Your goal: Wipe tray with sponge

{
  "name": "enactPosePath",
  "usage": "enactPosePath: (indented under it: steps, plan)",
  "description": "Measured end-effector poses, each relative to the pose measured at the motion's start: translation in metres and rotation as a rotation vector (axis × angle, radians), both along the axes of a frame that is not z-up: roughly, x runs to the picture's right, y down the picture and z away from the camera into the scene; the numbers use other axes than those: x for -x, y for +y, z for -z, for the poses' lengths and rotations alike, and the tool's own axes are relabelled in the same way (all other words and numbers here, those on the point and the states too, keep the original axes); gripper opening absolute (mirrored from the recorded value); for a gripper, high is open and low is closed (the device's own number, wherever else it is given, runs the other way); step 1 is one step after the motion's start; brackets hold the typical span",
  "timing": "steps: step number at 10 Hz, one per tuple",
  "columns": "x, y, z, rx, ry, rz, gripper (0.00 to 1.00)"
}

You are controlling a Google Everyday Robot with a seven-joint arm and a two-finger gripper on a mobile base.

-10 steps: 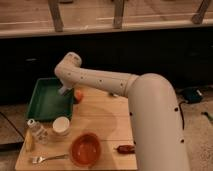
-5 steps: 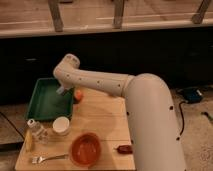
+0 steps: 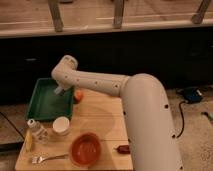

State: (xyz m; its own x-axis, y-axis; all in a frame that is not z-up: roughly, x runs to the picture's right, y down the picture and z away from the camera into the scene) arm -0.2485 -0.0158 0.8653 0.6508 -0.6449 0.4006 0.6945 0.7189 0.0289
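Tray [image 3: 44, 102], dark green and rimmed, at the back left corner of the wooden bench [image 3: 105, 122], with the pincer [image 3: 59, 91] low over its right side, closed tight, any hold on a thing impossible to tell. Nearer the front, a small bottle [image 3: 34, 127], a fork [image 3: 47, 158] and a white cup [image 3: 61, 125]. Just beside the tray's right rim a small orange thing [image 3: 78, 95], then an orange bowl [image 3: 85, 148] and a red item [image 3: 122, 148].

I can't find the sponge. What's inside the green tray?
The tray shows mostly bare green floor. The shut gripper sits low over its far side and covers that spot. No sponge shows; one underneath would be hidden.
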Motion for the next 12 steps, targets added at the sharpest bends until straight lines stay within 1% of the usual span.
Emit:
enactPosePath:
  steps: [7, 8, 12]
  plan:
    - [0.022, 0.004, -0.012, -0.02, -0.045, 0.021, 0.02]
    - [0.031, 0.005, -0.013, -0.024, -0.058, 0.028, 0.02]
    - [0.048, 0.007, -0.019, -0.038, -0.095, 0.047, 0.02]
